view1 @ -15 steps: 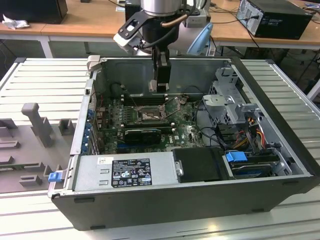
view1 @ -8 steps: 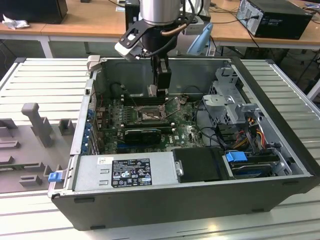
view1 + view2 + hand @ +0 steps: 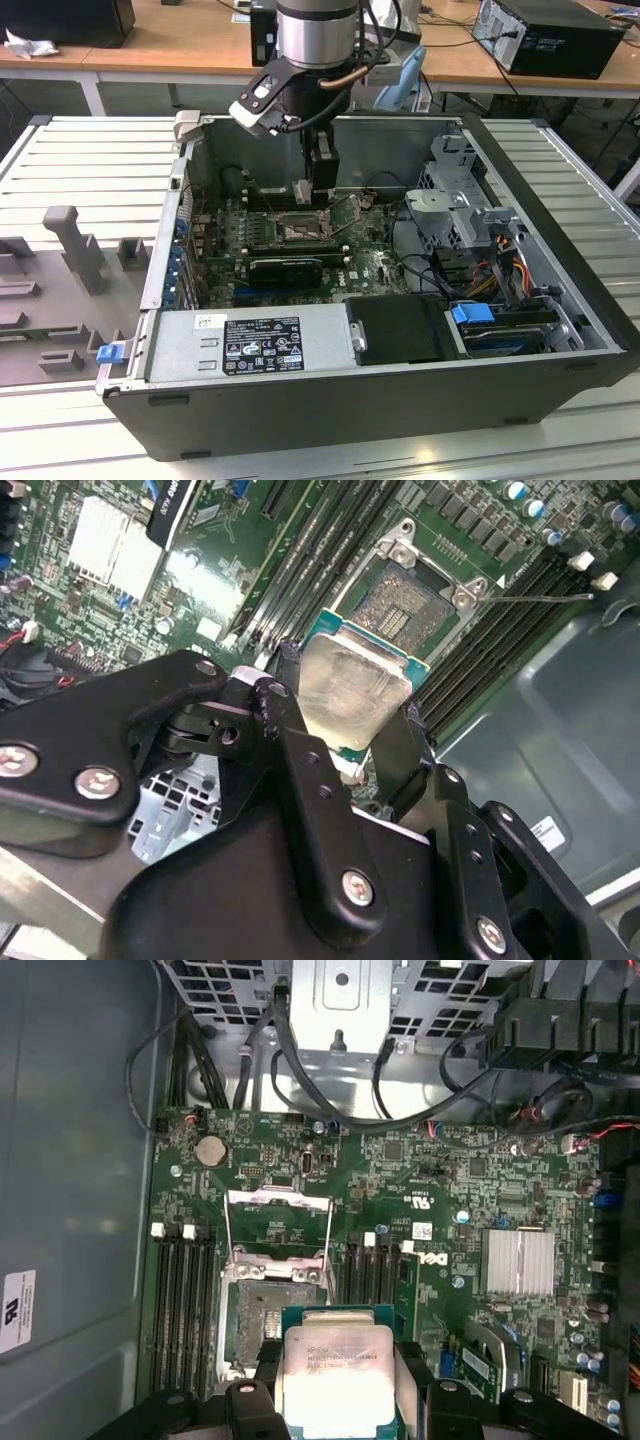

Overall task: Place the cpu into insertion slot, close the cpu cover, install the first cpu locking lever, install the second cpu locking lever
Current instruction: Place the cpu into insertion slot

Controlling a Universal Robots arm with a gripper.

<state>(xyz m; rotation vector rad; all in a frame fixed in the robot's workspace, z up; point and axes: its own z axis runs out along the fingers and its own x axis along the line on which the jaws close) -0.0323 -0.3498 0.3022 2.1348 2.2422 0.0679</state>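
1. Gripper [image 3: 345, 718]: the jaws are clamping on the cpu [image 3: 335, 1375]. One black finger [image 3: 300, 750] is pressing on each of two opposite edges. The chip's pale metal face is showing in both wrist views.
2. Cpu: it is hanging in the grip and overlapping one edge of the slot [image 3: 262, 1320], not sitting in it. Whether a corner is touching the rim cannot be told.
3. Slot: it is lying bare, with its dark contact field showing beyond the chip.
4. Cover [image 3: 280, 1197]: it is standing swung open at the side of the slot away from the chip.
5. Lever [image 3: 540, 597]: a thin wire rod is reaching out from a slot corner across the memory slots [image 3: 185, 1300], which are flanking the slot on both sides.
6. Motherboard [image 3: 450, 1180]: it is carrying a finned heat sink [image 3: 518, 1260] and a coin cell [image 3: 210, 1150].
7. Arm [image 3: 315, 40]: it is reaching down from the upper middle of the exterior view into the open case [image 3: 350, 410], with the gripper hanging just over the slot near the frame's centre.
8. Black card [image 3: 285, 268]: it is lying just below the slot in that frame.
9. Power supply [image 3: 250, 345]: it is running along the case's lower left.
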